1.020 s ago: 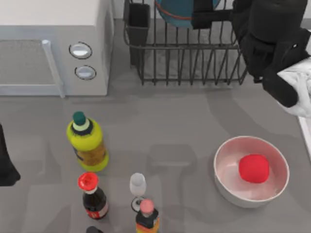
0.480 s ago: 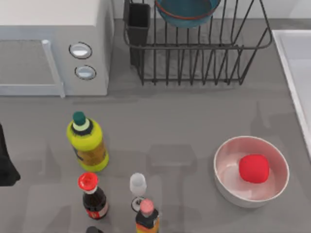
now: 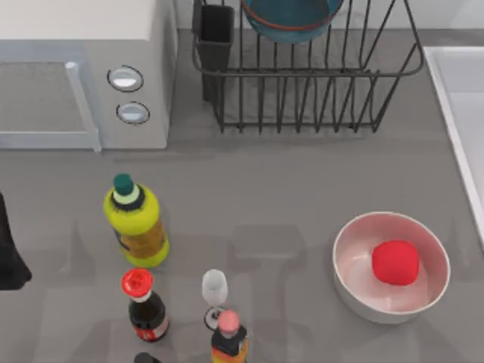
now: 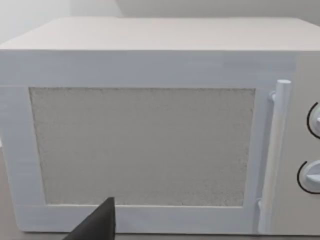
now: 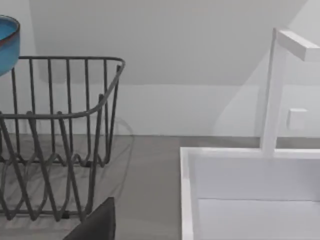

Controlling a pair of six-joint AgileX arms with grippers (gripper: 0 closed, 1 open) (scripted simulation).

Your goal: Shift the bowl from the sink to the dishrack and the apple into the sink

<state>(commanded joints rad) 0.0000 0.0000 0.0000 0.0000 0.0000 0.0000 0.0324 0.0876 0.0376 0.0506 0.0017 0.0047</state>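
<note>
Grey table; bowl [image 3: 291, 19] in dishrack [image 3: 318, 91], cut off

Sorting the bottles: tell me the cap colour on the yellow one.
Dark green cap on the yellow bottle, clearest in the top view.

Matte black left arm [image 3: 9, 253] of the AgileX pair, a plain dark slab with an angled edge left of the yellow bottle [image 3: 136, 223], black wedge-shaped gripper finger [image 4: 97, 225] below the microwave [image 4: 150, 125] door, a matching black wedge [image 5: 97, 222] beside the dishrack [image 5: 60, 150], no visible cables, screws or markings
</note>
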